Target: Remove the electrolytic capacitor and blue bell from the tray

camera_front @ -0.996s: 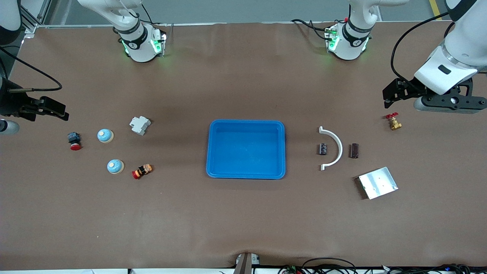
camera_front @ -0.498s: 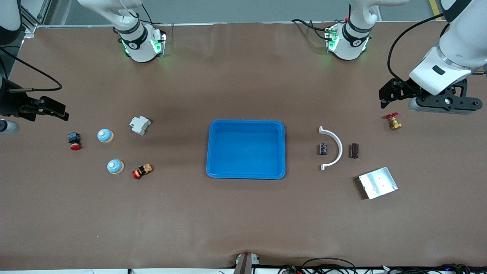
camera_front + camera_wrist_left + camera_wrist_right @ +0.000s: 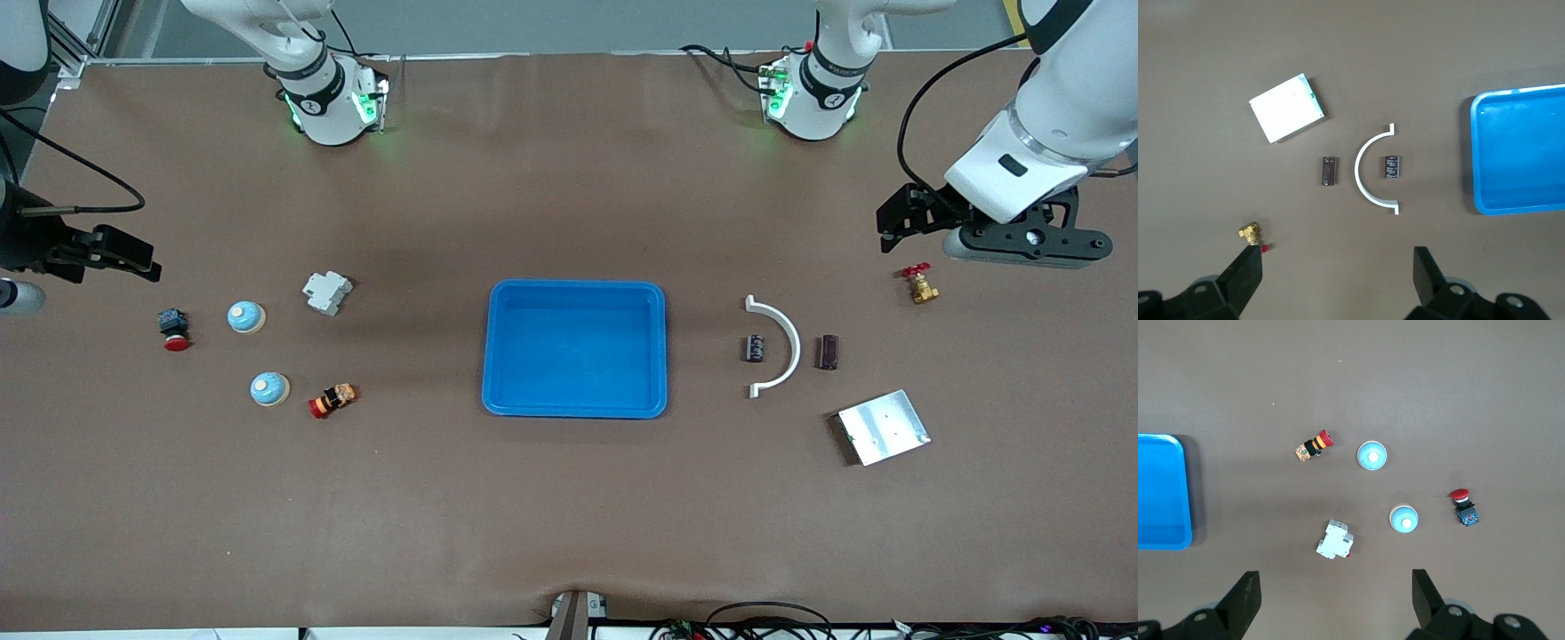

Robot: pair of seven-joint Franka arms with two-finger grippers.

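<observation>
Two blue dome bells sit toward the right arm's end of the table, and both bells show in the right wrist view. A black capacitor lies inside a white curved bracket, with a brown capacitor-like part beside it. The blue tray stands mid-table, nothing in it. My left gripper hangs open and holds nothing, above the table by a brass valve. At the table's edge my right gripper waits open, holding nothing.
A red push button, a white breaker and an orange-red switch lie around the bells. A metal plate lies nearer the front camera than the capacitors.
The left arm has shifted a little toward the tray and the robot bases, gripper still open. The right arm has not moved.
</observation>
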